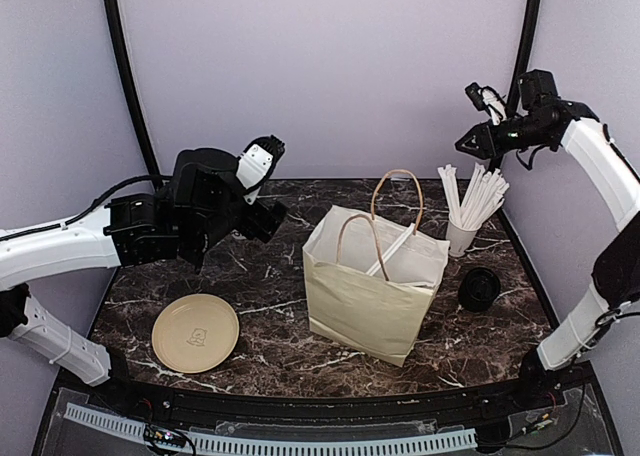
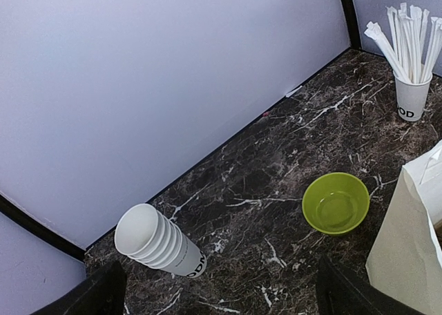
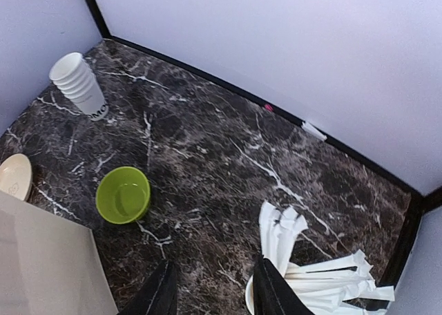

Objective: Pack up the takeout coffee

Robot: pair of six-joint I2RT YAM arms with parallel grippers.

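No white cup with a black lid shows in any view; the takeout coffee is hidden or out of view. The tan paper bag (image 1: 365,301) stands open at mid-table with a wrapped straw (image 1: 392,254) sticking out; its edge shows in the left wrist view (image 2: 414,239) and the right wrist view (image 3: 48,260). My left gripper (image 1: 275,216) is open and empty, held above the table left of the bag (image 2: 221,298). My right gripper (image 1: 480,141) is open and empty, high above the cup of straws (image 3: 214,294).
A cup of wrapped straws (image 1: 465,211) (image 2: 412,97) (image 3: 311,273) stands back right. A black round lid-like thing (image 1: 480,289) sits right of the bag. A green bowl (image 2: 335,202) (image 3: 123,194) and a stack of lidless cups (image 2: 155,242) (image 3: 78,83) stand behind. A tan plate (image 1: 195,332) lies front left.
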